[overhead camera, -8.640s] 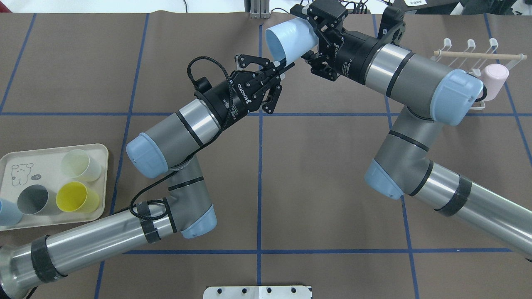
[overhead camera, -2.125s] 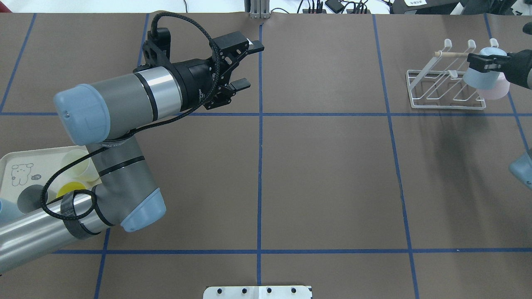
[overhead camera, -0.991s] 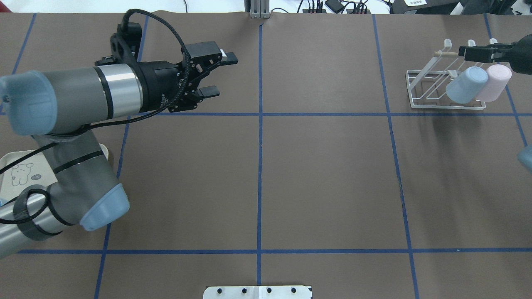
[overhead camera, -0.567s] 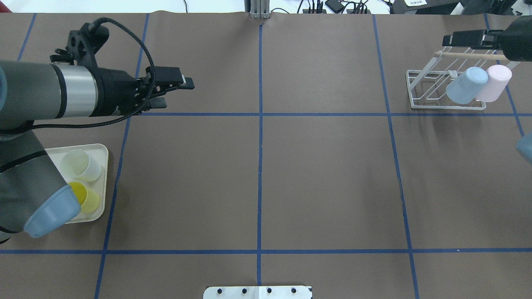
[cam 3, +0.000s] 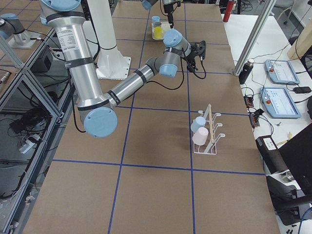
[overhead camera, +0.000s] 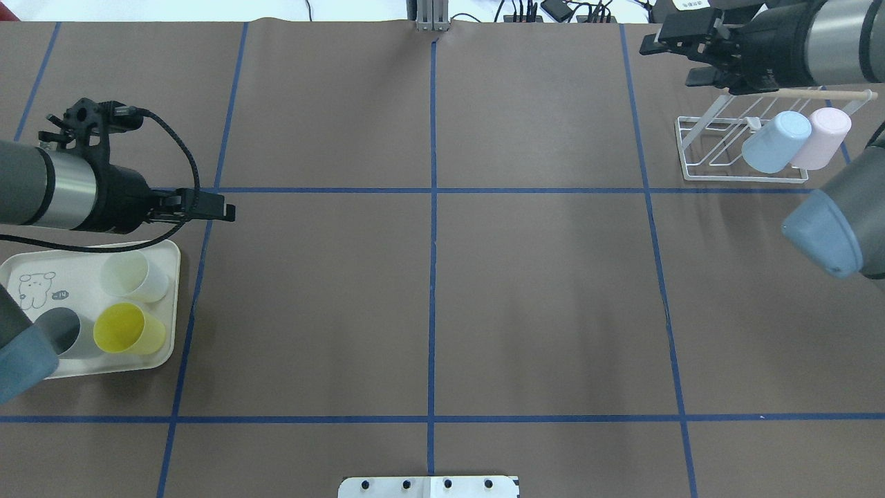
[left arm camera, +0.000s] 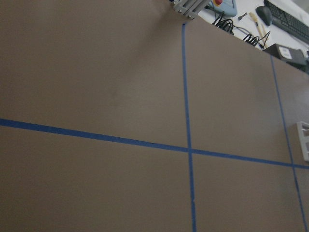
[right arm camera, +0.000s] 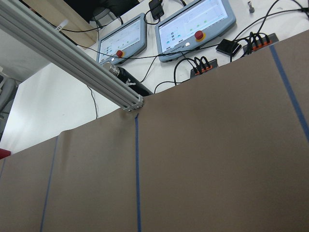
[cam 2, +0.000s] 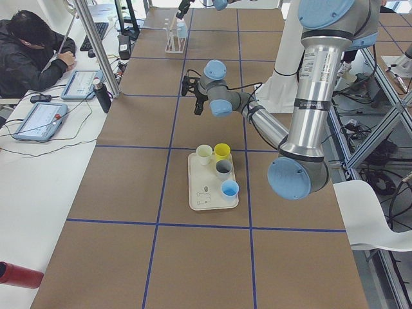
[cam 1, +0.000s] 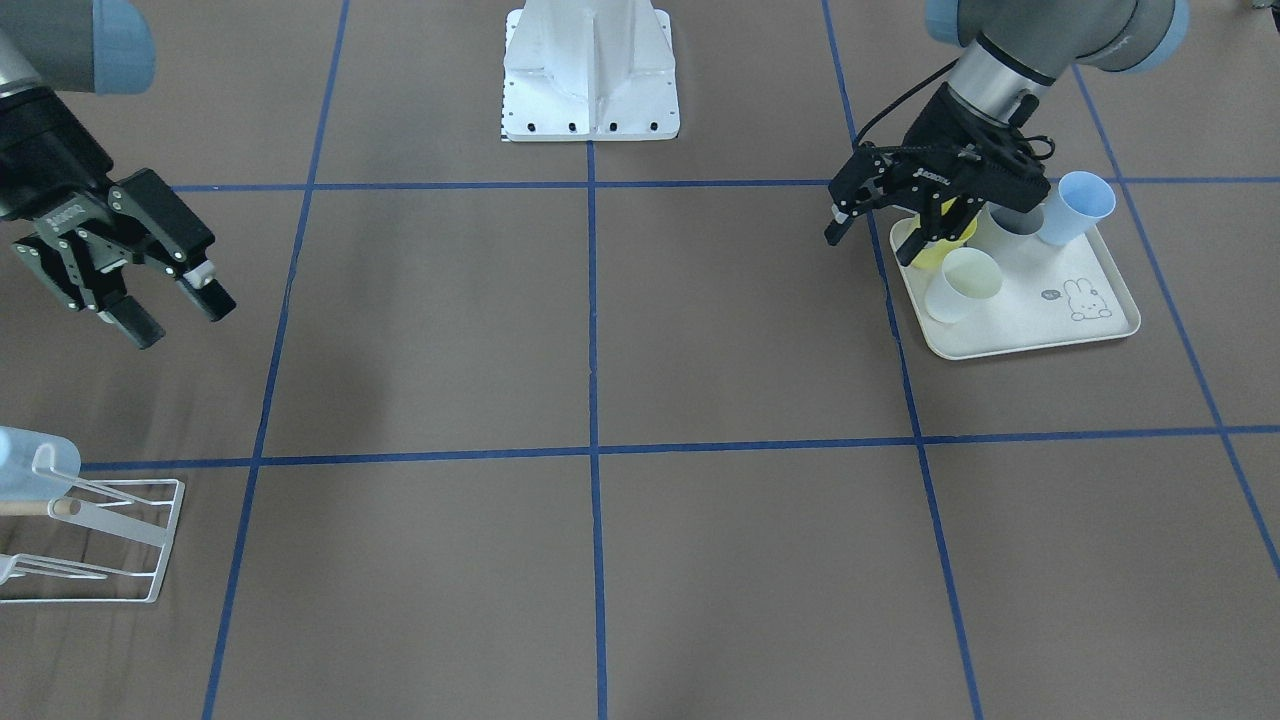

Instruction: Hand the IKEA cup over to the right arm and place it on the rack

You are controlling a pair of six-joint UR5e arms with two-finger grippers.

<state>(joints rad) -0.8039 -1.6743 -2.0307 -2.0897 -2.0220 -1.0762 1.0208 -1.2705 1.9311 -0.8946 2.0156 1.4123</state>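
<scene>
The light blue IKEA cup (overhead camera: 774, 142) lies tilted on the white wire rack (overhead camera: 698, 149) next to a pink cup (overhead camera: 819, 138), and nothing grips it. It also shows at the frame's left edge as the blue cup (cam 1: 25, 455) on the rack (cam 1: 100, 540). My right gripper (cam 1: 175, 315) hangs open and empty, off the rack toward the table's far edge (overhead camera: 667, 63). At the tray's far corner my left gripper (cam 1: 872, 238) is open and empty too, seen edge-on from overhead (overhead camera: 214, 207).
A cream tray (overhead camera: 174, 277) with a rabbit drawing holds a pale cup (overhead camera: 135, 275), a yellow cup (overhead camera: 128, 328), a grey cup (overhead camera: 62, 332) and another light blue cup (cam 1: 1075, 205). A person (cam 2: 26, 51) sits at a side desk beyond the table.
The right gripper let go of the blue cup on the rack and drew up and away. The left arm swung back from the table's middle to the tray.
</scene>
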